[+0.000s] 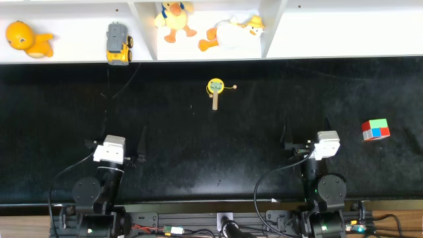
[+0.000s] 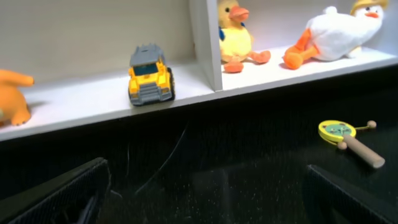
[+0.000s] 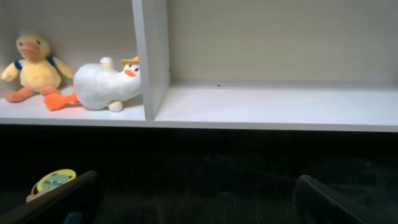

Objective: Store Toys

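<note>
Black table [image 1: 198, 165] carries a rattle [image 1: 215, 88] and a coloured cube [image 1: 375, 129] — white shelf [image 1: 330, 36] holds orange duck [image 1: 28, 38], truck [image 1: 119, 45], yellow duck [image 1: 174, 20], white goose [image 1: 231, 33]

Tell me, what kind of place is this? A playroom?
Probably a robot practice table, not a playroom: a white shelf holds a yellow plush duck and a toy truck, and a left arm and right arm stand at a black table.

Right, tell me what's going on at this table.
Nothing is being handled. The left claw and right claw are both open and hold nothing, near the arms' bases. An orange duck, a truck, a yellow duck and a white goose sit in the shelf. A rattle and a coloured cube lie on the black table, not yet stored.
</note>
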You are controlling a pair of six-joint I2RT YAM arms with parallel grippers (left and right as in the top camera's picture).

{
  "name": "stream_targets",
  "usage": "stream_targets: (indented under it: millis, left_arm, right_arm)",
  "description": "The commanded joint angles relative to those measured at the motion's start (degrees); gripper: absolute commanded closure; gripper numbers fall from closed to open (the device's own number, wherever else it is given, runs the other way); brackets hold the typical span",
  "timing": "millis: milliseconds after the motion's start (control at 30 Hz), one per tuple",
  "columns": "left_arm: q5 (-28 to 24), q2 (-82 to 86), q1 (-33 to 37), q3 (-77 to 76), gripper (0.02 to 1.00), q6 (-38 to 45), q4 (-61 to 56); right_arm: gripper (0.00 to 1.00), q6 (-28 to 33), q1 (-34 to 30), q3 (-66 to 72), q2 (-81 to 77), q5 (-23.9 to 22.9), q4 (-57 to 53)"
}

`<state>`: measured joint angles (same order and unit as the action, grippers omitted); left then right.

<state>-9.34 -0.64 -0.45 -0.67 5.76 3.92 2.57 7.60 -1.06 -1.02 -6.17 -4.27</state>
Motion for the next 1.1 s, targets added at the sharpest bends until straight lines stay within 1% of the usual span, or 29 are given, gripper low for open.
stream_targets:
  millis: [33, 133, 900, 967, 1000, 1033, 1100]
  left_arm:
    - [1.4, 0.5, -1.7, 0.2, 0.020, -4.8, 0.3]
    - [1.5, 0.5, -2.7, 0.2, 0.020, -4.8, 0.2]
    - [1.5, 0.5, -2.7, 0.2, 0.020, -4.8, 0.2]
    - [1.5, 0.5, -2.7, 0.2, 0.020, -4.8, 0.2]
    - [1.5, 0.5, -2.7, 0.2, 0.020, -4.8, 0.2]
    - [1.5, 0.5, -2.7, 0.2, 0.020, -4.8, 0.2]
    - [1.5, 0.5, -2.7, 0.2, 0.020, -4.8, 0.2]
  right_arm:
    - [0.007, 0.0, 0.3, 0.8, 0.0, 0.4, 0.3]
    - [0.003, 0.0, 0.3, 0.8, 0.0, 0.4, 0.3]
    - [0.005, 0.1, 0.3, 0.8, 0.0, 0.4, 0.2]
    - [0.005, 2.8, 0.3, 0.7, 0.0, -2.4, 0.3]
    - [0.005, 2.8, 0.3, 0.7, -0.1, -2.9, 0.3]
    - [0.005, 1.2, 0.5, 0.4, -0.5, -5.2, 0.6]
    - [0.005, -6.6, 1.9, -0.5, -2.9, -9.9, 0.0]
